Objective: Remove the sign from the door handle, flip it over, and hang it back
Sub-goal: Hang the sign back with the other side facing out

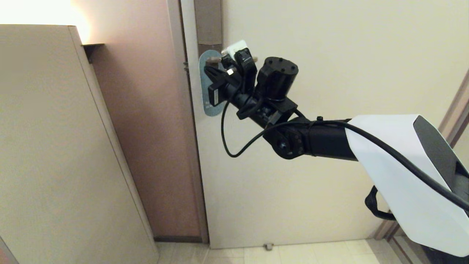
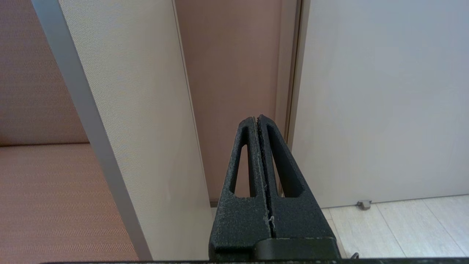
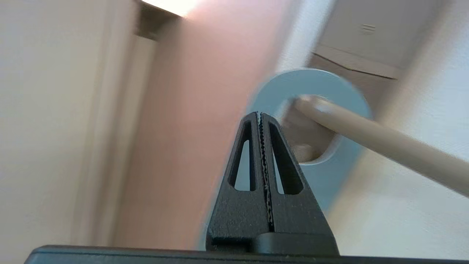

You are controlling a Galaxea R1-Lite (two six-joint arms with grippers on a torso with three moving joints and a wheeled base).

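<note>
Sign still on the lever, nothing lifted yet

Progress first: we judge the task barely begun. The sign (image 3: 329,172) hangs on the door handle (image 3: 384,146), its round hole threaded over the lever, and it lies flat against the door (image 1: 329,146). From the right wrist view we see a pale blue face with no lettering in the part that shows; we cannot tell which side this is. So all three steps remain, as far as we can see: taking the sign off the handle, turning it over, and hanging it back.

Our right hand (image 3: 259,114) is up at the handle, reaching in from the side of the lever's free end. Its two fingers are pressed together along their toothed edges with nothing between them. The tips sit in front of the sign's rounded upper end, beside the hole and the lever's root; whether they touch the sign we cannot tell. In the head view the wrist covers most of the handle, and only the sign's far edge and upper and lower ends (image 1: 210,110) show beyond it.

Our left hand (image 2: 258,118) is parked low, well below the handle, pointing towards the foot of the door beside a beige panel (image 2: 146,128). Its fingers are likewise closed and empty.

Before any grasp, we judge the right hand would have to part its fingers.
</note>
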